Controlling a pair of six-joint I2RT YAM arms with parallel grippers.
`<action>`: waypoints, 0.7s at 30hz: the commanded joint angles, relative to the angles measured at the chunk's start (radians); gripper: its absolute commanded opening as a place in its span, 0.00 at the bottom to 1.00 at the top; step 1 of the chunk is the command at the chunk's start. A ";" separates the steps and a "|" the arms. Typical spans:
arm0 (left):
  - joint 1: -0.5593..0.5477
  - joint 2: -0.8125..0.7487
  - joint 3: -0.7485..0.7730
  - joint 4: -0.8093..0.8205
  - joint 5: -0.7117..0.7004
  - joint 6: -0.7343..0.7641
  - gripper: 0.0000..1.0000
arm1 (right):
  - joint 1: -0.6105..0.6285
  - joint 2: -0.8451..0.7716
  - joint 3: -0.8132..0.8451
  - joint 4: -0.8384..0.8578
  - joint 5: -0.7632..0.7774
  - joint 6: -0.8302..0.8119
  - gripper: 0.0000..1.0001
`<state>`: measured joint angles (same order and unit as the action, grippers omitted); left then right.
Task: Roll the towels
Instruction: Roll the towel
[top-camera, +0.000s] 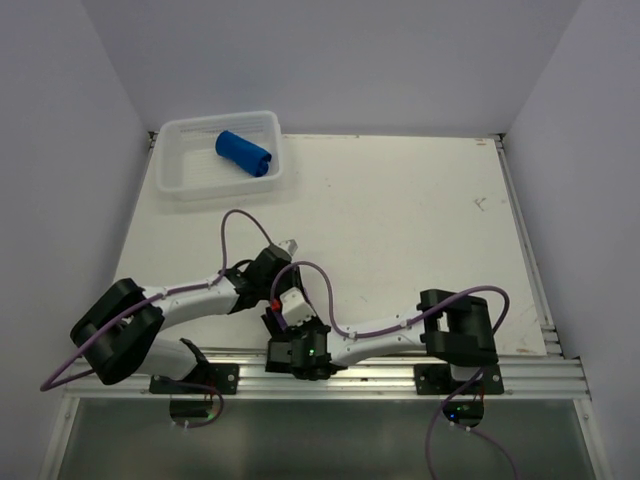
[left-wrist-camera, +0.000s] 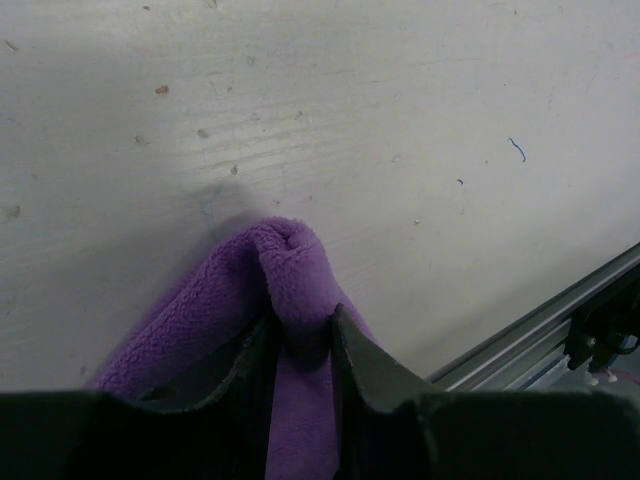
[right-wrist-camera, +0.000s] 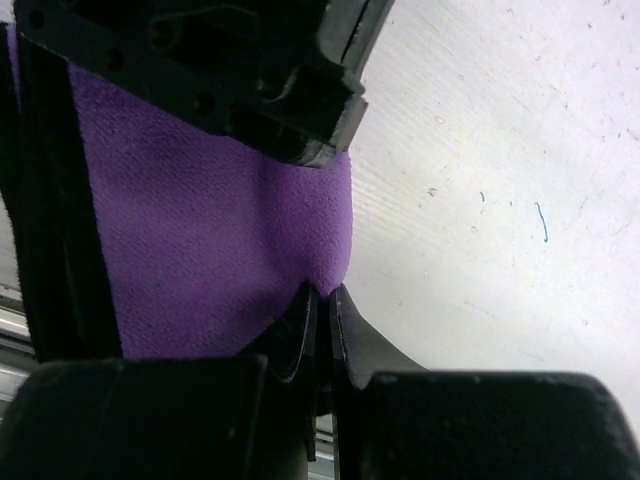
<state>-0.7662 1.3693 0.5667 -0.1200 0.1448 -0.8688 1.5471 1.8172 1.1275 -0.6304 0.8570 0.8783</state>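
Note:
The light purple towel (left-wrist-camera: 290, 262) lies on the white table near its front edge. In the left wrist view a raised fold of it sits between the fingers of my left gripper (left-wrist-camera: 303, 325), which are partly open. My right gripper (right-wrist-camera: 322, 292) is shut on the edge of the same purple towel (right-wrist-camera: 200, 230), with the black body of the left gripper (right-wrist-camera: 250, 80) just ahead of it. The royal blue towel (top-camera: 243, 153) lies rolled up in the white basket (top-camera: 180, 178). In the top view both arms hide the purple towel.
The white mesh basket stands at the table's far left corner. A metal rail (top-camera: 400, 372) runs along the near edge, right behind both grippers. Purple cables (top-camera: 240, 222) loop over the arms. Grey walls close in the left, far and right sides.

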 joint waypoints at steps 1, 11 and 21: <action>-0.002 0.001 -0.027 0.049 -0.028 0.016 0.32 | 0.018 0.033 0.063 -0.092 0.093 0.033 0.00; 0.024 -0.139 0.007 0.007 -0.102 0.043 0.60 | 0.037 0.064 0.095 -0.163 0.123 0.011 0.00; 0.111 -0.205 0.071 -0.069 -0.088 0.096 0.65 | 0.091 0.250 0.296 -0.442 0.287 0.129 0.00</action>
<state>-0.6781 1.1881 0.6003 -0.1661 0.0696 -0.8135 1.6222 2.0239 1.3476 -0.9283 1.0210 0.9161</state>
